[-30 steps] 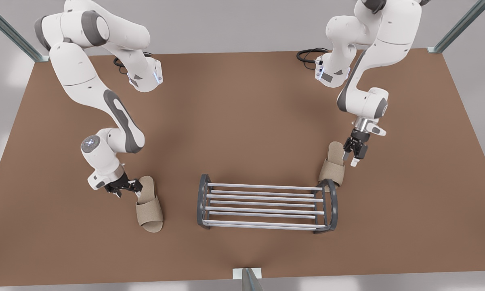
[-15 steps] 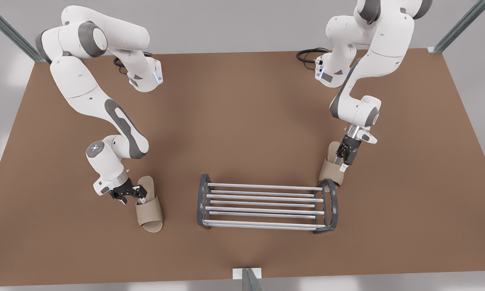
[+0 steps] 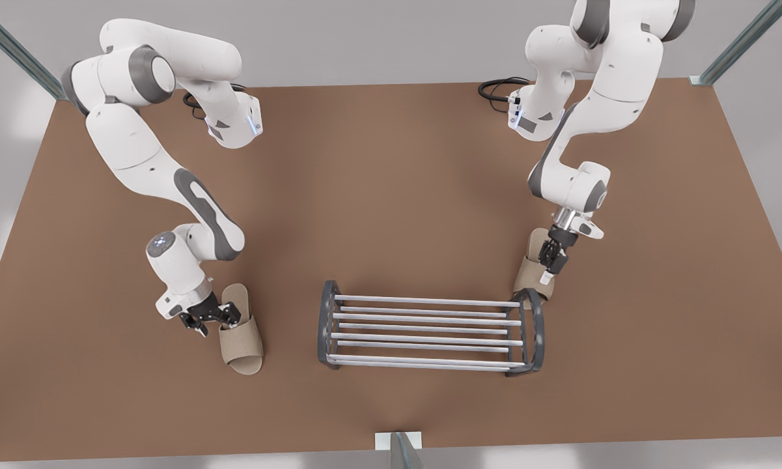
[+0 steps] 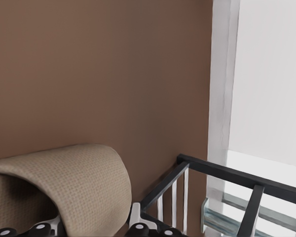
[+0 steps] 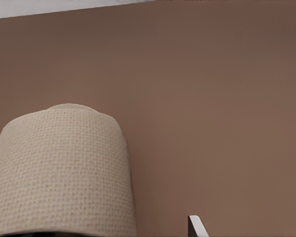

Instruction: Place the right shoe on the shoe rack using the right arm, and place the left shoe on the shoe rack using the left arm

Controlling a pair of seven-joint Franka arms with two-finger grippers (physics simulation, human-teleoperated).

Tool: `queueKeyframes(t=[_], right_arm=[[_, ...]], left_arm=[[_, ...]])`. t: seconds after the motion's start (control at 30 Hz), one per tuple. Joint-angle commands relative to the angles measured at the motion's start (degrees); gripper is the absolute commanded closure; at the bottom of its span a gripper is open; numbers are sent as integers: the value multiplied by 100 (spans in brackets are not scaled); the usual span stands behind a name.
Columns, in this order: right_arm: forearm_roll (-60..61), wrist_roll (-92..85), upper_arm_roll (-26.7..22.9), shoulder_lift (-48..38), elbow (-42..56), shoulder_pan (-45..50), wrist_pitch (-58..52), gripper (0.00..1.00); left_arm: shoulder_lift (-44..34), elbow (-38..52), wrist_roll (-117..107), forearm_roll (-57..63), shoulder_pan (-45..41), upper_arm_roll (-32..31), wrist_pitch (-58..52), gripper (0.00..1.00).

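Two beige open-toe slippers lie on the brown table. The right shoe [image 3: 242, 339] is at the front view's left, and my right gripper [image 3: 211, 317] hangs open at its heel side. In the right wrist view its woven strap [image 5: 64, 173] is close, with one fingertip [image 5: 196, 226] apart from it. The left shoe [image 3: 527, 277] lies at the front view's right, its toe against the shoe rack [image 3: 430, 301]. My left gripper [image 3: 547, 268] is low over that shoe, open, its fingers either side of the strap's edge [image 4: 74, 187]. The shoe rack [image 4: 217, 170] holds nothing.
Both arm bases stand at the table's far edge, with black cables [image 3: 495, 88] by both of them. A metal post [image 3: 397, 449] rises at the near edge, and slanted frame bars [image 3: 742, 42] stand at the far corners. Bare tabletop [image 3: 391, 195] spreads behind the rack.
Both grippers came down and moved in onto their slippers. The left gripper shifted toward the strap and turned; the right gripper slid toward the slipper's strap. Neither slipper moved.
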Motion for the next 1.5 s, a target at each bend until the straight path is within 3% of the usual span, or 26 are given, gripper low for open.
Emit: queueKeyframes(t=[0.0,0.2,0.27,0.5,0.57,0.6,0.63,0.67,0.73,0.77,0.83,0.87,0.93,1.03,1.07,1.13,1.2,1.3,1.47], right_arm=[[-39,-334,1,15,21,18,128,0],[-47,-334,1,173,73,35,304,0],[-47,-334,1,252,100,44,383,0],[-39,-325,1,340,231,97,418,0],[-39,-334,1,331,231,97,418,0],[-39,-334,1,331,231,105,418,2],[-39,-334,1,323,231,105,418,9],[-47,-343,1,314,231,105,418,28],[-47,-501,1,261,311,114,392,55],[-47,-510,1,191,310,114,365,62],[-47,-510,27,59,311,114,295,63],[-47,-782,45,15,311,105,295,79],[-56,-1178,45,-249,275,61,295,79],[-91,-1749,45,-908,337,70,67,79],[-91,-1846,63,-1075,547,105,-293,79],[-83,-1863,142,-1242,1470,105,-1972,79],[-83,-1872,142,-1268,1884,114,-2667,79],[-74,-1855,142,-1426,2086,220,-3282,79],[-91,-863,115,-1637,2587,597,-4740,79]], left_arm=[[-2,2,-59,-58,-4,2,-2,42],[68,11,-59,-58,-4,2,-2,42],[68,28,-59,-66,-4,2,-2,50],[-37,98,-191,-75,145,2,-2,50],[-63,230,-191,-575,171,2,-2,50],[-63,248,-182,-664,171,2,-2,66],[-151,248,-191,-673,180,2,-2,78],[-265,248,-243,-682,206,2,-2,79],[-345,257,-481,-673,259,2,-2,79],[-397,257,-481,-646,268,11,15,79],[-661,248,-481,-629,452,19,51,79],[-1082,248,-472,-585,532,11,200,79],[-2146,371,-499,-164,497,-7,867,79],[-2823,854,-815,92,523,2,1966,79],[-2876,1398,-964,92,523,-261,2844,79],[-2876,2076,-1070,13,479,-1000,4163,79],[-2858,2384,-1430,-40,251,-1483,4867,79],[-2595,2445,-1571,-75,-338,-1519,4973,79],[-1110,3552,-1571,180,-611,-1571,4902,79]])
